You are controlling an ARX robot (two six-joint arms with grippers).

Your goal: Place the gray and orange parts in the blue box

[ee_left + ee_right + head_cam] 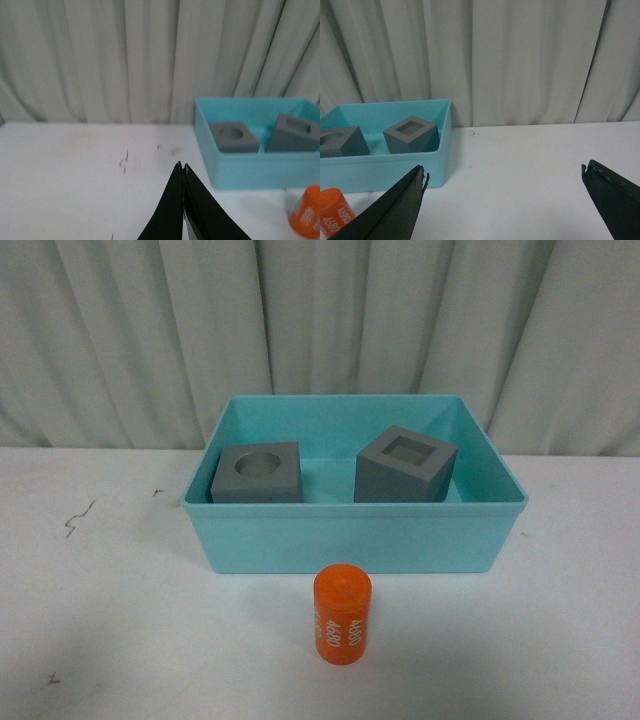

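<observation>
The blue box (350,540) stands mid-table. Inside it lie two gray cubes: one with a round recess (257,473) on the left, one with a square recess (405,466) on the right, tilted. The orange cylinder (342,614) with white digits stands upright on the table just in front of the box. Neither arm shows in the front view. My left gripper (182,167) is shut and empty over the table, to the left of the box (250,170). My right gripper (504,172) is open and empty, to the right of the box (385,170); the cylinder (334,212) sits beside one finger.
A white table (110,620) with small dark scuff marks (78,518) on its left part. A pale pleated curtain (320,320) hangs close behind the box.
</observation>
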